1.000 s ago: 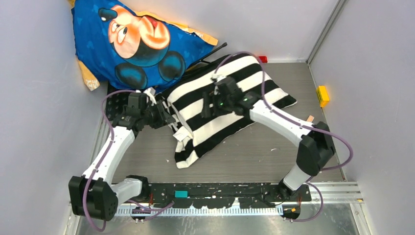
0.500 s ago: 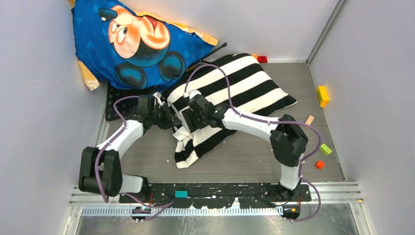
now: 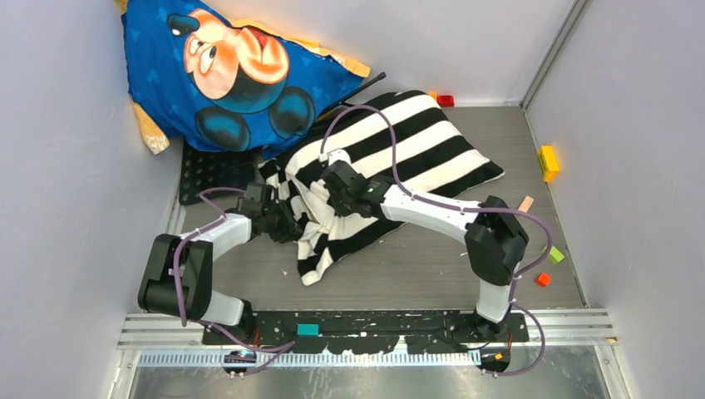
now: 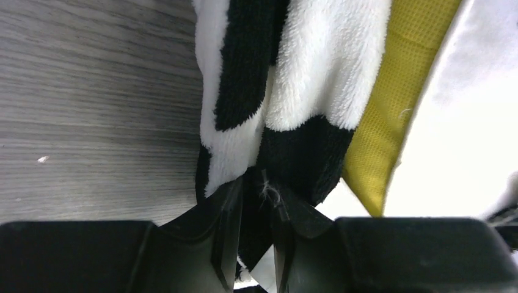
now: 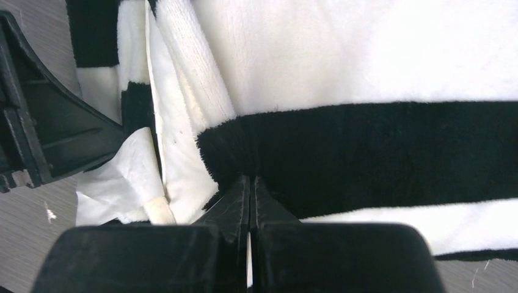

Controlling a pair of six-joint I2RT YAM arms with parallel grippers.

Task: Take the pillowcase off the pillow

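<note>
The black and cream striped pillowcase (image 3: 416, 150) lies across the table with the pillow inside, its open end bunched at the left. My left gripper (image 3: 293, 229) is shut on a fold of that end; in the left wrist view the striped fabric (image 4: 293, 91) runs down between the jaws (image 4: 255, 201). Beside it show the pillow's yellow edge (image 4: 391, 91) and white face (image 4: 464, 134). My right gripper (image 3: 327, 206) is at the same end, jaws shut (image 5: 250, 183), tips pressed against a black stripe (image 5: 366, 152); no fabric shows between them. White pillow cloth (image 5: 122, 177) pokes out beside them.
A blue Mickey Mouse cushion (image 3: 233, 75) leans in the back left corner. A black perforated plate (image 3: 208, 170) lies under it. Small blocks sit at the right: yellow (image 3: 547, 162), red (image 3: 446, 100), green (image 3: 554, 254), orange (image 3: 543, 279). Grey walls close in on three sides.
My right gripper moved down at the open end of the pillowcase and shut. My left gripper came down on the case edge, bunching it, and its jaws narrowed.
</note>
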